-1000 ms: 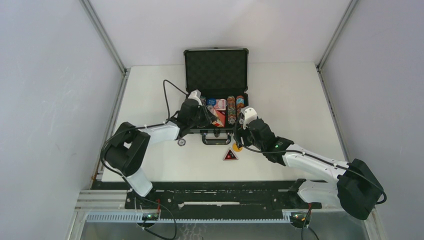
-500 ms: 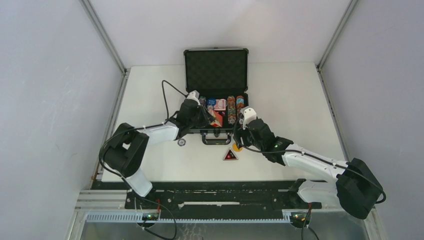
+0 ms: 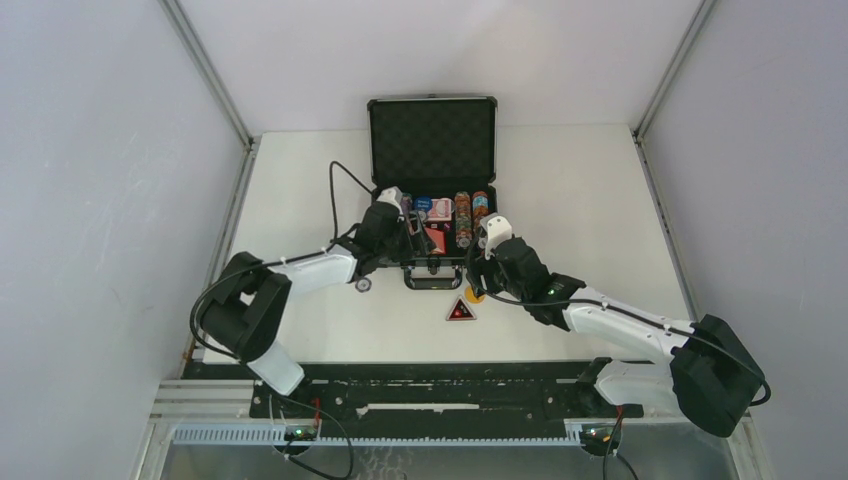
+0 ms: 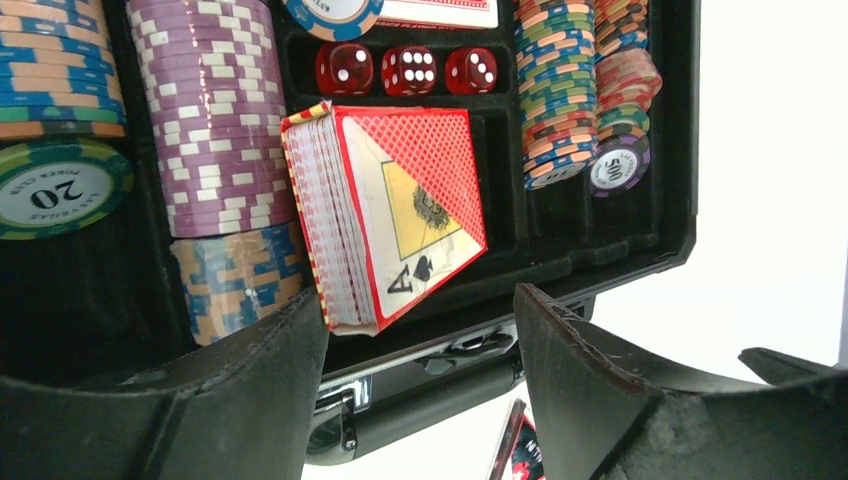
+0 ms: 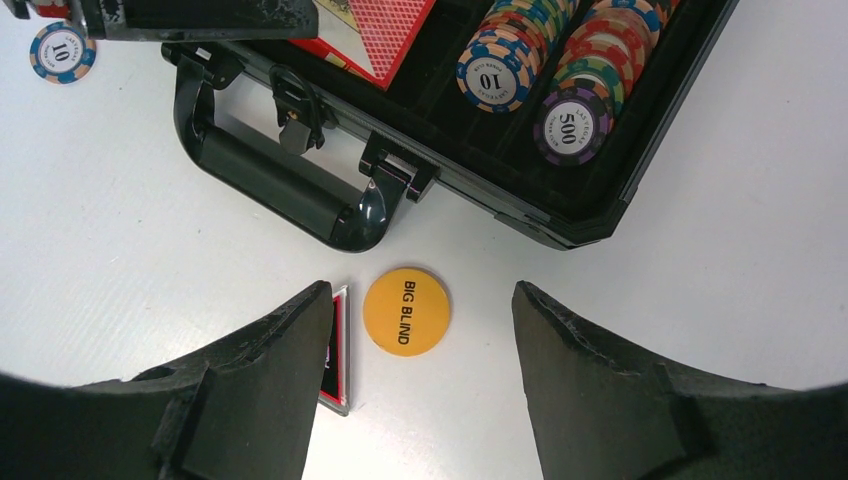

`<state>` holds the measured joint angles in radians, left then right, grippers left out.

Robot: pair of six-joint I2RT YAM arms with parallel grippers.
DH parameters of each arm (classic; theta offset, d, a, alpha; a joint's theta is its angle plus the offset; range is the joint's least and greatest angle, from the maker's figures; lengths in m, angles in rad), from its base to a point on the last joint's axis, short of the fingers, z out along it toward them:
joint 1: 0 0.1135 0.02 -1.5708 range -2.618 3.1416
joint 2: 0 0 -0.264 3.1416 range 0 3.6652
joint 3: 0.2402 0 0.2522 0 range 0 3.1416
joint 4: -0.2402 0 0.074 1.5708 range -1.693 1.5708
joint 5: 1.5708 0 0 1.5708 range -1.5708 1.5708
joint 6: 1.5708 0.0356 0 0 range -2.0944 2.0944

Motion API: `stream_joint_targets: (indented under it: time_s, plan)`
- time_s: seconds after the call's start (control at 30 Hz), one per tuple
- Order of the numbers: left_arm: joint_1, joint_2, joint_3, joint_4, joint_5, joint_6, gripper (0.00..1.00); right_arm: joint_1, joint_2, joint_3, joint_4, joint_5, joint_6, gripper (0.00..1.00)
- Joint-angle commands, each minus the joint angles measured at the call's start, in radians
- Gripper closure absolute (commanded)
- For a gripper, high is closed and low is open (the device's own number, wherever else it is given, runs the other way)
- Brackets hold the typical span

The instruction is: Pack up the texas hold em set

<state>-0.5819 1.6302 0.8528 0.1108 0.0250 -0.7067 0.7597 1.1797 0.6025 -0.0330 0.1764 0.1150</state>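
White table (image 3: 600,200), grey walls; the open briefcase (image 3: 432,140) sits far-centre. Left wrist: left gripper (image 4: 415,300), jaws spread and empty. The card deck (image 4: 400,200) leans crooked inside the briefcase and may stop it closing. Right wrist: right gripper (image 5: 420,295), jaws open above the BIG BLIND button (image 5: 406,311) just outside the briefcase. The flat button may skid.

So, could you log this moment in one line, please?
left pincer open by card deck | right pincer open above BIG BLIND button
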Motion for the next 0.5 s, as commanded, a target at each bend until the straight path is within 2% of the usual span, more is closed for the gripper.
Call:
stream_joint_targets:
  time_s: [0.0,0.23,0.3,0.47]
  plan:
    - [0.001,-0.059,0.05,-0.127,-0.101,0.089,0.28,-0.007,-0.003,0.003,0.047,-0.005,0.015,0.26]
    - [0.001,-0.121,0.169,-0.333,-0.262,0.223,0.29,-0.007,-0.001,0.004,0.048,-0.001,0.014,0.26]
    - [0.0,-0.131,0.191,-0.369,-0.273,0.243,0.32,-0.007,0.001,0.003,0.048,0.002,0.012,0.26]
    - [-0.013,-0.116,0.209,-0.342,-0.24,0.233,0.35,-0.008,0.008,0.003,0.053,-0.004,0.014,0.26]
